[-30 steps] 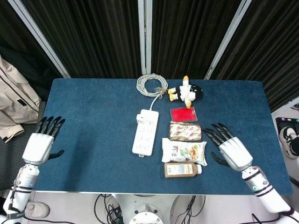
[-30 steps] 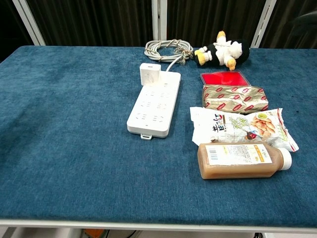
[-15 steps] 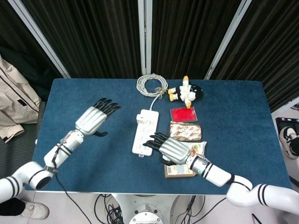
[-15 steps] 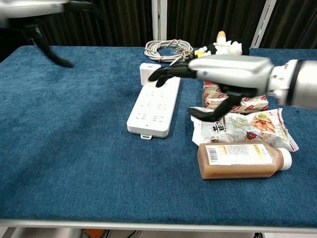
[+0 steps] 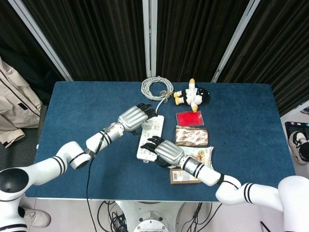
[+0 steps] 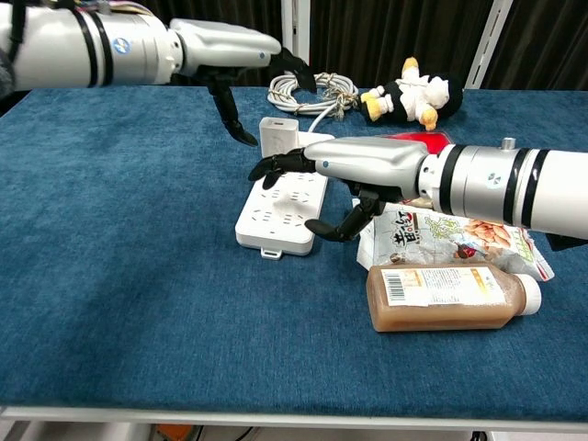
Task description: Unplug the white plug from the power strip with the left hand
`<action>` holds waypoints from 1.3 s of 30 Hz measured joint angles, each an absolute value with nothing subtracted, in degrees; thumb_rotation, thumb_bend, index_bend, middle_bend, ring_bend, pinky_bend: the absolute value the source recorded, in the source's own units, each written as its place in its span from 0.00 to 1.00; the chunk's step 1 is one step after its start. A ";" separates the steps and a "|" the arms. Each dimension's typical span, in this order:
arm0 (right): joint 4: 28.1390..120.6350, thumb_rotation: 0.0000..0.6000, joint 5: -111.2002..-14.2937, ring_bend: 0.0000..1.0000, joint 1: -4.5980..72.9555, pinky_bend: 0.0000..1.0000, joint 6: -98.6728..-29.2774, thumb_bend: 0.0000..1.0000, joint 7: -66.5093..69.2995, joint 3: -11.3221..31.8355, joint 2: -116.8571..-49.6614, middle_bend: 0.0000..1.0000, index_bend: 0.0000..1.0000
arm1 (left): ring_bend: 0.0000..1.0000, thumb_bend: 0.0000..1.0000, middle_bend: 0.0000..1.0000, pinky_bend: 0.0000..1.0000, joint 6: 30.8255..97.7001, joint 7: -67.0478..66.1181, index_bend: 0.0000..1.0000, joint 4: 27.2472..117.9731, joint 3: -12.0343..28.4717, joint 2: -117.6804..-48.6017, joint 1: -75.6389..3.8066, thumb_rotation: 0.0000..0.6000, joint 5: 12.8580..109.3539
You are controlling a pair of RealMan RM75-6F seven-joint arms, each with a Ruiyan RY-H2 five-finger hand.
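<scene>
The white power strip (image 5: 150, 129) (image 6: 276, 216) lies lengthwise mid-table. The white plug (image 6: 278, 136) stands upright in its far end. My left hand (image 5: 135, 116) (image 6: 230, 46) hovers over that end, open; its thumb hangs left of the plug and its fingers reach past it, none touching it. In the head view this hand leaves most of the plug in view. My right hand (image 5: 161, 149) (image 6: 358, 165) has its fingers spread, with the fingertips hovering just above the strip's middle, and it holds nothing.
A coiled cable (image 5: 157, 88) and a plush toy (image 5: 192, 95) lie at the back. Right of the strip sit a red box (image 5: 189, 118), a snack packet (image 5: 191, 136), a white snack bag (image 6: 459, 234) and a brown bottle (image 6: 441, 296). The blue table (image 5: 103, 155) drops off at its front edge.
My left hand swung from the table's left side to above the plug. My right hand slid left and its fingertips came down to just above the strip's middle.
</scene>
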State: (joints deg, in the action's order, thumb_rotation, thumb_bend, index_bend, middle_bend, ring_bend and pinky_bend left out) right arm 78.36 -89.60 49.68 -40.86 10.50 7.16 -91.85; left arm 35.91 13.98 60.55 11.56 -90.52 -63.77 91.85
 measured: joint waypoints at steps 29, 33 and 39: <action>72.09 1.00 -88.00 0.00 50.94 0.03 -43.57 0.53 18.12 3.81 -96.20 0.19 0.15 | 0.31 0.26 0.33 0.46 45.63 32.76 0.37 32.09 -2.00 -104.66 -70.27 1.00 100.09; 72.24 1.00 -88.00 0.00 51.03 0.03 -43.92 0.53 18.77 3.67 -95.95 0.19 0.15 | 0.37 0.30 0.38 0.52 46.61 34.11 0.43 28.98 -3.04 -106.08 -70.29 1.00 100.34; 72.44 1.00 -87.81 0.00 51.07 0.03 -44.05 0.53 19.38 3.35 -95.44 0.20 0.16 | 0.50 0.37 0.51 0.65 48.05 36.83 0.52 24.79 -4.53 -108.12 -70.09 1.00 100.55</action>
